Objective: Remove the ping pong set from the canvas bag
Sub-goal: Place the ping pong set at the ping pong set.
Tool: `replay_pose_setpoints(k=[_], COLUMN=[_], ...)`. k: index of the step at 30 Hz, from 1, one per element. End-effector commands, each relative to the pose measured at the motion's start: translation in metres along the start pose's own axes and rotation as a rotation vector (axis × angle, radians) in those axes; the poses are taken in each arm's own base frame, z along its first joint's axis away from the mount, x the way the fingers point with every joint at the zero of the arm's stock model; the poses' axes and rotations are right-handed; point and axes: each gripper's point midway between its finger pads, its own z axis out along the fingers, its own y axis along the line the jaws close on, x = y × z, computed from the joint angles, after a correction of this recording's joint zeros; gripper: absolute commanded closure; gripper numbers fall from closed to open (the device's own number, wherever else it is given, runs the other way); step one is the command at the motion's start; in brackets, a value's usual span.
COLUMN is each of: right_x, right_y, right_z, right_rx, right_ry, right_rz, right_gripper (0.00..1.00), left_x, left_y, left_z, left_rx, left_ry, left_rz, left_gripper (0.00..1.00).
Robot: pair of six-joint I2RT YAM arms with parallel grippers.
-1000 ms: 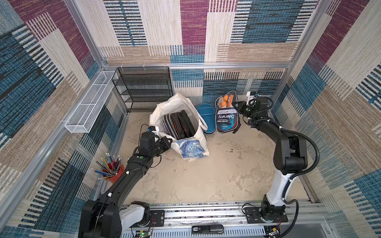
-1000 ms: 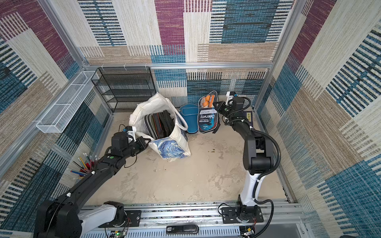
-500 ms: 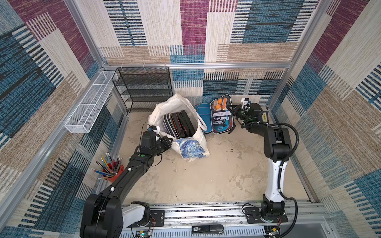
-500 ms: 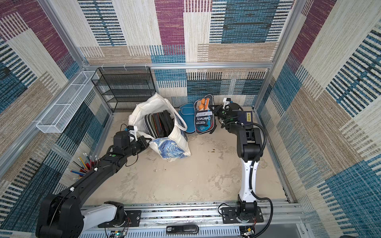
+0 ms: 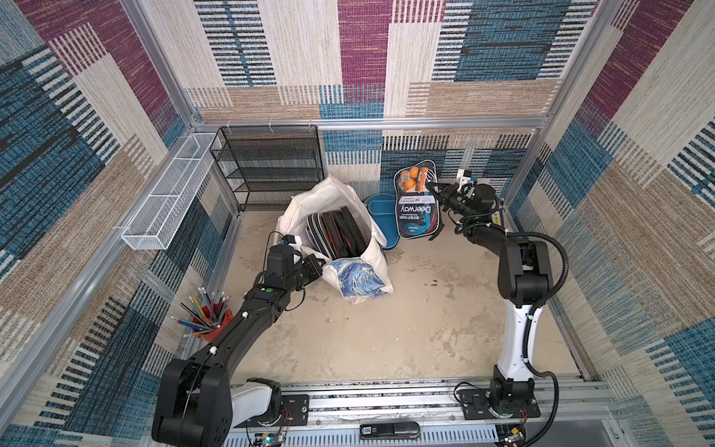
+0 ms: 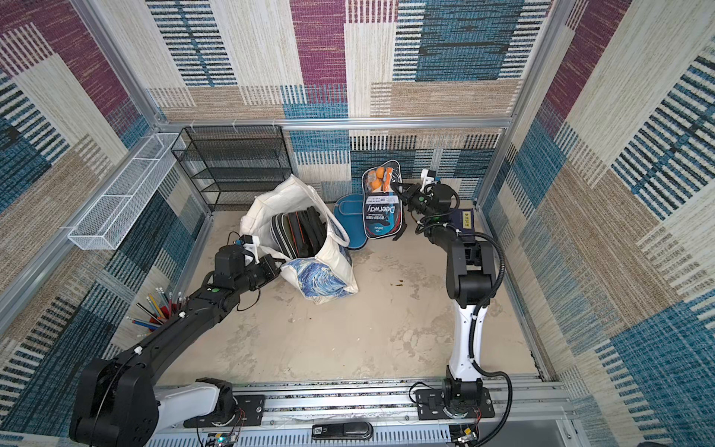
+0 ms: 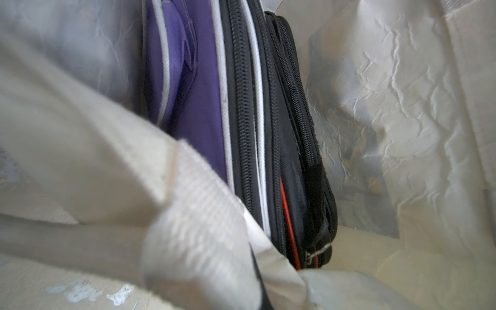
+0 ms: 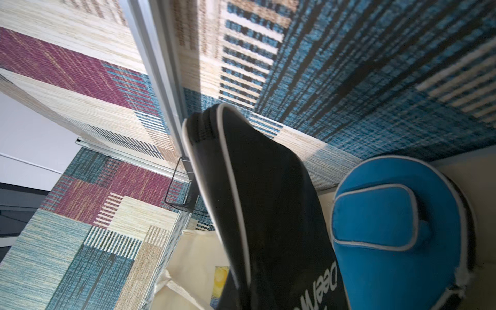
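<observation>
Left gripper [image 5: 319,267] pinched on the cream cloth rim of the canvas bag [image 5: 333,195], blotchy beige floor [image 5: 387,329], woven patchwork walls [image 5: 363,58] — right gripper [image 5: 435,191] clamped on the ping pong set [image 5: 416,213], glossy black case, upright outside the bag.

Right gripper [image 5: 434,190], clamped on the ping pong set [image 5: 416,213], is shifting it sideways toward the blue case [image 5: 381,221] and canvas bag [image 5: 377,253]. The set's top is rising, and the right elbow [image 5: 522,271] is tucking inward.

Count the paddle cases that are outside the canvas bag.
2. The blue case lies on the floor beside the bag; the Deerway case stands next to it, in the right jaws. Others sit inside the bag.
</observation>
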Motion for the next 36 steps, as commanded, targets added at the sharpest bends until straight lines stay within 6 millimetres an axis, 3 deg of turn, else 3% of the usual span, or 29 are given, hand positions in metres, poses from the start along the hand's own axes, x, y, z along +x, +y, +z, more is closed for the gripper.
replay_pose_setpoints(k=[1, 15, 33, 36], right_x=[-0.009, 0.008, 0.029, 0.026], right_y=[0.028, -0.010, -0.108, -0.114], right_z=[0.005, 0.039, 0.024, 0.018], right_rx=[-0.089, -0.160, -0.018, 0.004], right_ry=[-0.016, -0.044, -0.121, -0.147], right_rz=[-0.011, 0.155, 0.311, 0.307], right_gripper=[1.00, 1.00, 1.00, 1.00], left_x=[-0.003, -0.002, -0.003, -0.004], left_y=[0.006, 0.008, 0.010, 0.009], left_z=[0.000, 0.001, -0.002, -0.004], left_rx=[-0.035, -0.050, -0.054, -0.055], left_ry=[-0.015, -0.012, -0.023, -0.029], left_rz=[0.007, 0.013, 0.019, 0.021], left_gripper=[1.00, 1.00, 1.00, 1.00])
